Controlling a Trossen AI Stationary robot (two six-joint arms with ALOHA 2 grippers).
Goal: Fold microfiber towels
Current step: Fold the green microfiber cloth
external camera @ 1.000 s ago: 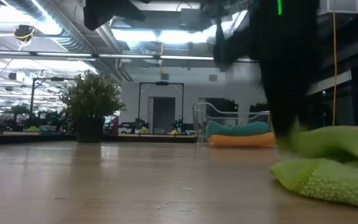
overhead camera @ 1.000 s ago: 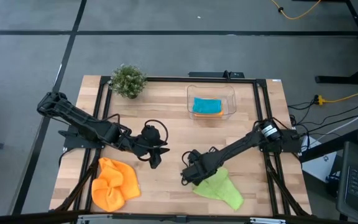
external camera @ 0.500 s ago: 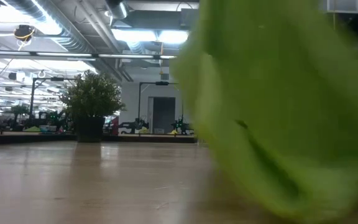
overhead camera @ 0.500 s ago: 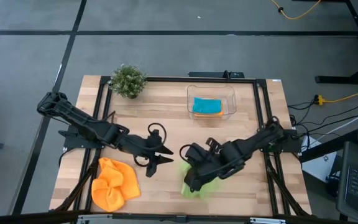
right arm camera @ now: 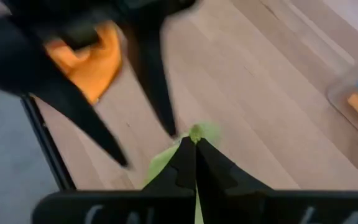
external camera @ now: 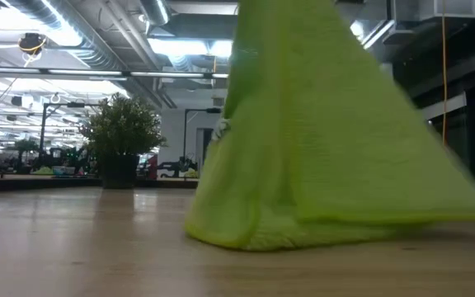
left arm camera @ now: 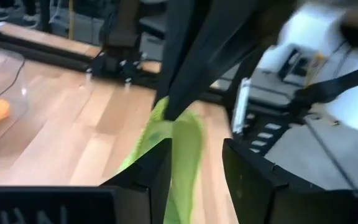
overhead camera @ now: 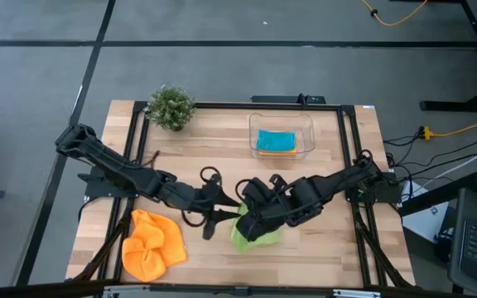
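A lime green towel (overhead camera: 253, 234) hangs in a tent shape at the table's middle front, with my right gripper (right arm camera: 191, 142) shut on its top. My left gripper (overhead camera: 220, 217) is open just left of it, pointing toward the table's right. In the left wrist view the towel's upper part (left arm camera: 188, 146) runs between its two fingers. An orange towel (overhead camera: 151, 245) lies crumpled at the front left. A teal towel (overhead camera: 276, 139) on an orange one sits in the clear tub (overhead camera: 307, 132). My right gripper pinches one peak of the green towel (right arm camera: 196, 131) between its two fingertips, coming from above and slanting down. The towel hangs below the fingers and widens downward, and its lower edge (external camera: 246, 238) rests on the table. My left gripper: I cannot tell whether its fingers (left arm camera: 157, 171) touch the towel.
A small potted plant (overhead camera: 171, 108) stands at the far left. The clear tub stands at the far middle-right. Bare wood (overhead camera: 330, 248) lies at the front right and between the plant and the tub.
My right gripper has risen and shifted a little toward the table's left. It has drawn the green towel up from a flat crumpled heap, so the top now hangs while the lower edge stays on the wood. My left gripper has moved right toward the towel and rolled its wrist.
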